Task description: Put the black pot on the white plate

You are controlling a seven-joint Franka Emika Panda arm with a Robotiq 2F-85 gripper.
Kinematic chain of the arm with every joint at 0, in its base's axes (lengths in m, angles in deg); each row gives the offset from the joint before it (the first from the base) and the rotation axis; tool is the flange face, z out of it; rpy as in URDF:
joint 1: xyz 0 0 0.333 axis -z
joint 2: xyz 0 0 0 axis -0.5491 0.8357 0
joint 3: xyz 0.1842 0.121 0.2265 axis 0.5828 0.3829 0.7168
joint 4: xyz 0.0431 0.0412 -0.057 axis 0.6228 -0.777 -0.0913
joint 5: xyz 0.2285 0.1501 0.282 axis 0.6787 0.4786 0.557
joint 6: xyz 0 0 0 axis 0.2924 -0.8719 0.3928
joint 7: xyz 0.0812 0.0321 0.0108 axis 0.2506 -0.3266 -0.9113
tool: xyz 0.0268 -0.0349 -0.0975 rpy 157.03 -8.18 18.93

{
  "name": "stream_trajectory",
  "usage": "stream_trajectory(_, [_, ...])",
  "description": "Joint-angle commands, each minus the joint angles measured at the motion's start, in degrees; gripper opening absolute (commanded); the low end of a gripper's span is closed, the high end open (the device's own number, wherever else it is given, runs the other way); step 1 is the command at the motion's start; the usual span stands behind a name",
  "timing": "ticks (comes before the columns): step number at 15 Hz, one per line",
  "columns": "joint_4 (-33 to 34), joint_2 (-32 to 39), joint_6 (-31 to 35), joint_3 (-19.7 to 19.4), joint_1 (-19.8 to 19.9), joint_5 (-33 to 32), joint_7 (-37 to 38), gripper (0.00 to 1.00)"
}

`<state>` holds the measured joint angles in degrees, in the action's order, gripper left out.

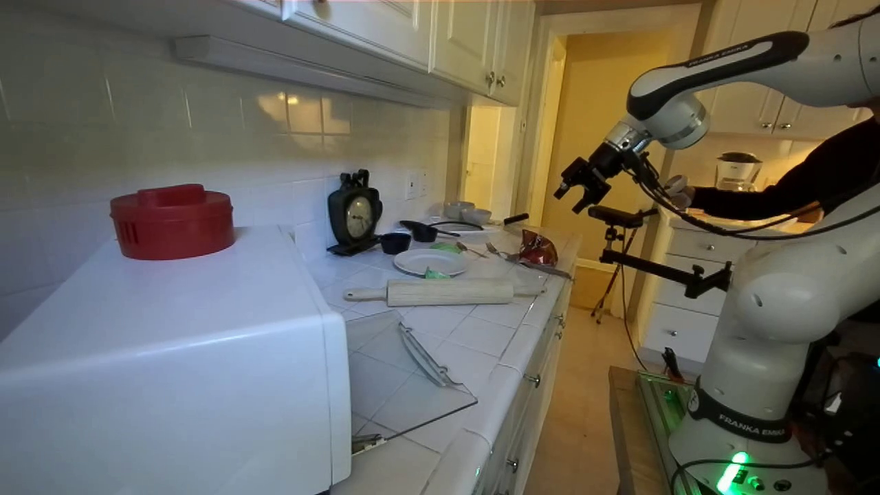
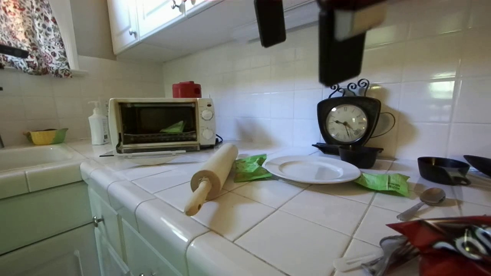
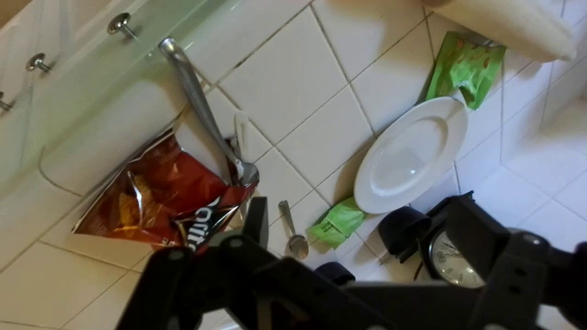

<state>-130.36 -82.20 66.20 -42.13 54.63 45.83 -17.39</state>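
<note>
Gripper (image 2: 307, 64) spread wide, up above counter (image 2: 299, 237) height. From white plate (image 2: 312, 171) in an exterior view: near black pot (image 2: 356, 157) just beside, 2 o'clock; far black pot (image 2: 435, 171) well apart, 3 o'clock. Can't tell which one's meant.

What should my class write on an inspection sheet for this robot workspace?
Surface: white tiled counter with rounded edge.
Job's things: white plate lies flat, no pot on it; one small black pot stands by the clock, a second black pot further along; which is meant is unclear.
Clutter: rolling pin, green packets, spoon, red chip bag.
Gripper: open, raised, holding nothing.
Cables: black cables loop along the robot arm.
Surroundings: toaster oven, glass door lowered, red container on top; a person's dark-sleeved arm behind the robot arm.
</note>
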Motion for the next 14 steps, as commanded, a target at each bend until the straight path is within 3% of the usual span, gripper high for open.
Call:
stream_trajectory(1, [12.6, 7.5, -10.5, -3.1, -2.0, -0.1, -0.4, 1.0])
stream_trajectory(2, [15.5, 8.1, -13.6, -2.9, -2.0, -0.2, 0.5, 1.0])
stream_trajectory(3, [8.9, 4.2, -8.4, -2.0, -0.5, 0.4, -0.6, 1.0])
stream_trajectory(6, [14.0, 7.1, -12.0, -2.0, -0.7, 0.4, -0.6, 1.0])
stream_trajectory(11, [14.3, 9.4, -10.5, -1.7, -0.3, 0.8, 1.6, 1.0])
stream_trajectory(14, [17.0, 12.7, -11.0, -3.4, -2.9, 3.3, -1.1, 1.0])
